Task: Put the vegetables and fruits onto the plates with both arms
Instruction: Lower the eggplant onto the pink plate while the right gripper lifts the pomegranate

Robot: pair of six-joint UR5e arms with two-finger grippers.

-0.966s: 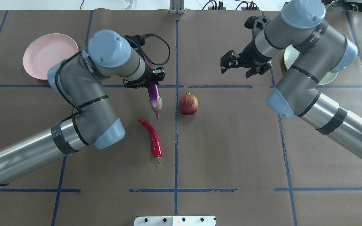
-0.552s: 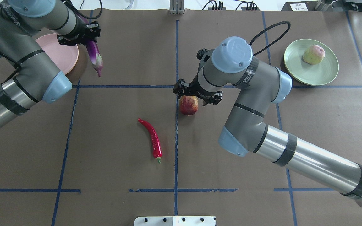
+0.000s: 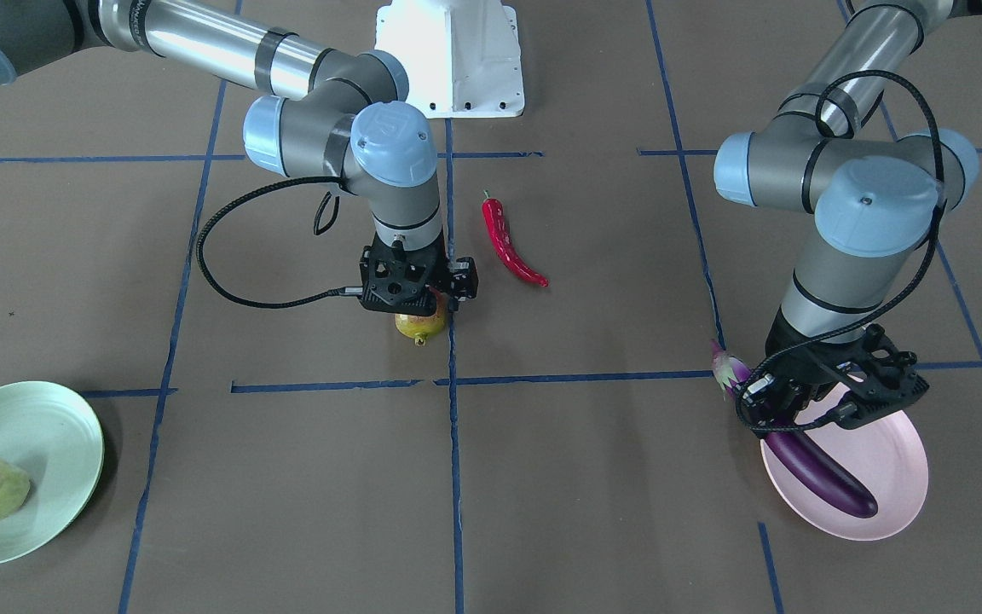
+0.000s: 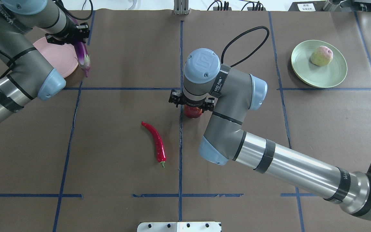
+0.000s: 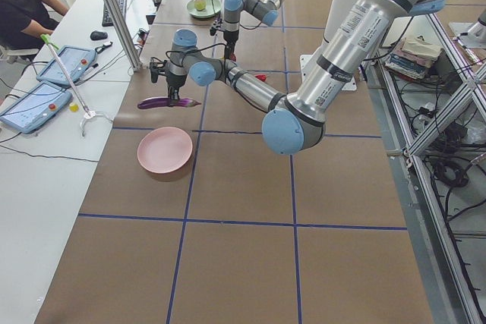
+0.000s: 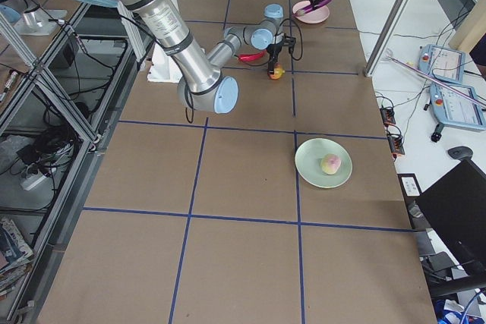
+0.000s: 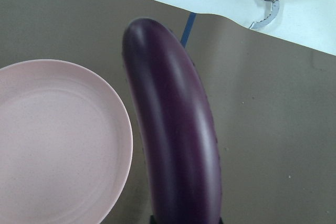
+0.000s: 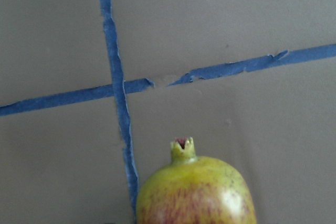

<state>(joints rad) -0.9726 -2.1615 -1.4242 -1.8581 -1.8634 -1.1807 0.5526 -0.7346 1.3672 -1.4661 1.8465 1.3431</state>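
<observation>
At upper left overhead, my left gripper (image 4: 76,39), pinching the eggplant (image 4: 83,58), has reached the pink plate (image 4: 56,57) for release; right gripper (image 4: 192,103) has dropped over the red fruit (image 4: 193,113), grip unclear.

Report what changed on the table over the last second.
The left gripper carried the eggplant from mid-table to the pink plate edge, held aloft. The right gripper swung across and down over the red-yellow fruit; whether its fingers grasp it is unclear. Chili pepper, that fruit and both plates stayed put.
</observation>
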